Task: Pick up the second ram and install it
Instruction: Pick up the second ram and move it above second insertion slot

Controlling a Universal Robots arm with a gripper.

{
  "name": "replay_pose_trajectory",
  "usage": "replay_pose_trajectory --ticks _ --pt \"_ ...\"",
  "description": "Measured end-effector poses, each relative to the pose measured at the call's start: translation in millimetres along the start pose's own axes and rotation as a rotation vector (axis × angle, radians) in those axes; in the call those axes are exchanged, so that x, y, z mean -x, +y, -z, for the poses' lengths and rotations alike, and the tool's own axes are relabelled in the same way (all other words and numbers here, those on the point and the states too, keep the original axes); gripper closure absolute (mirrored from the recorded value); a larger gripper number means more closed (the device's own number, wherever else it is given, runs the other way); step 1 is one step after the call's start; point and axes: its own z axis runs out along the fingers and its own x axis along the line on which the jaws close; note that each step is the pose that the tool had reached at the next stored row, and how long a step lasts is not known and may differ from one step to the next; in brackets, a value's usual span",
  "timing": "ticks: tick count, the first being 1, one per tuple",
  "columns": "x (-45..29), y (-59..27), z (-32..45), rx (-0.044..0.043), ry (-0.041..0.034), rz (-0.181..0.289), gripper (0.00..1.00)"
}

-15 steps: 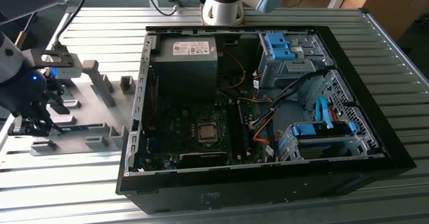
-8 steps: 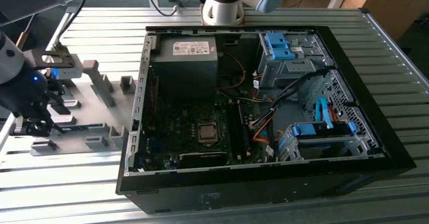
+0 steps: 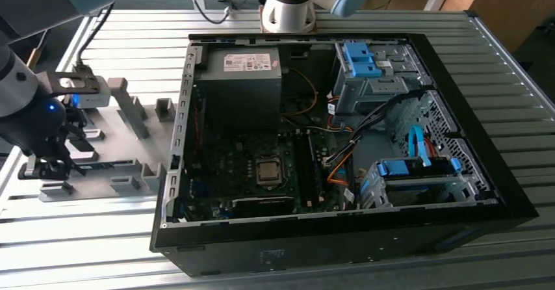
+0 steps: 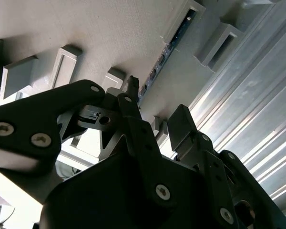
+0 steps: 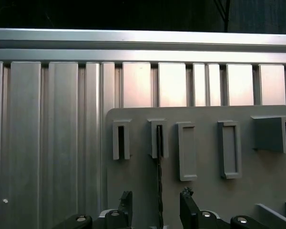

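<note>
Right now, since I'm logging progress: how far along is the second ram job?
Done: the gripper sits over the ram, open fingers on either side. In hand: nothing; the ram stands in its grey holder. Left: gripping, lifting, fitting into the computer.

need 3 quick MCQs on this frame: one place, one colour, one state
1. The second ram is: A in a motherboard slot; B on edge in the grey fixture plate; C flat on the table.
2. The drive brackets are: A red; B yellow; C blue.
3. The gripper is: A open, straddling the ram; B shut on the ram; C holding a cable.
Key: 1B, it stands in a fixture slot; 2C, both show blue; 3A, gaps separate ram and fingers.
</note>
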Motion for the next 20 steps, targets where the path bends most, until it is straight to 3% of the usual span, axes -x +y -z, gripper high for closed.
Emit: replay_pose_trajectory --ticks 11,20 --pt "-0.3 0.7 -4.0 0.0009 0.0005 0.014 0.48" --pt "-0.7 0.6 -12.0 0.0023 0.0007 0.023 0.48"
